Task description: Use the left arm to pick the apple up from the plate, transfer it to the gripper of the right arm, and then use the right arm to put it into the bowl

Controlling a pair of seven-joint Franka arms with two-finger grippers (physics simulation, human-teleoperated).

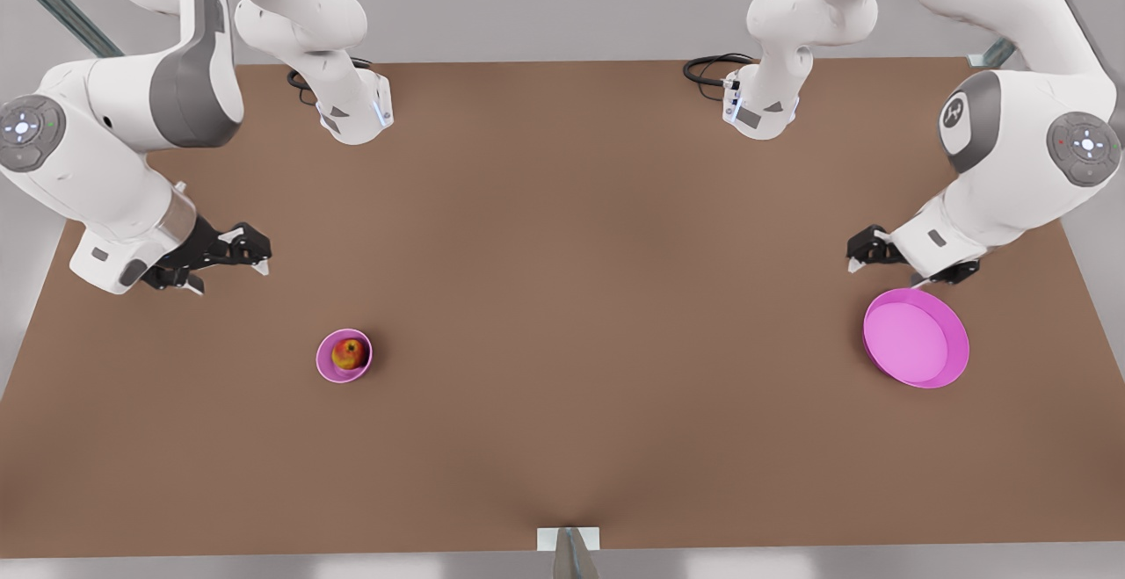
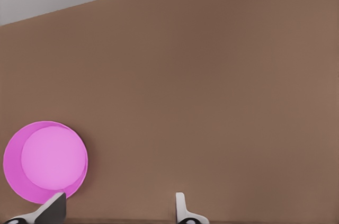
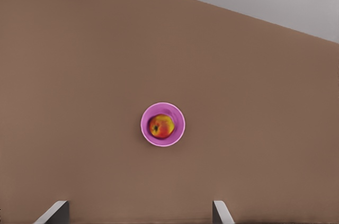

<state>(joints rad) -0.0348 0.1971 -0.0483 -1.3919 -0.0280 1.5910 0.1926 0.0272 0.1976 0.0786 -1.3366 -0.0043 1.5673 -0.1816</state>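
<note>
The apple point(image 1: 349, 352) point(image 3: 161, 126), red with a yellow patch, lies inside the small deep pink bowl point(image 1: 323, 361) point(image 3: 180, 123) at the front view's left. At the front view's right sits the wide shallow pink plate point(image 1: 914, 337) point(image 2: 50, 160), with nothing on it. My left gripper point(image 1: 883, 273) point(image 2: 117, 208) hovers open just behind the plate's far rim. My right gripper point(image 1: 230, 278) point(image 3: 139, 212) hangs open behind and to the left of the bowl, holding nothing.
The brown table point(image 1: 562, 236) stretches wide between bowl and plate. Both arm bases point(image 1: 356, 113) point(image 1: 760, 109) stand at the far edge with black cables point(image 1: 707, 69). A small white bracket point(image 1: 569, 539) sits at the near edge.
</note>
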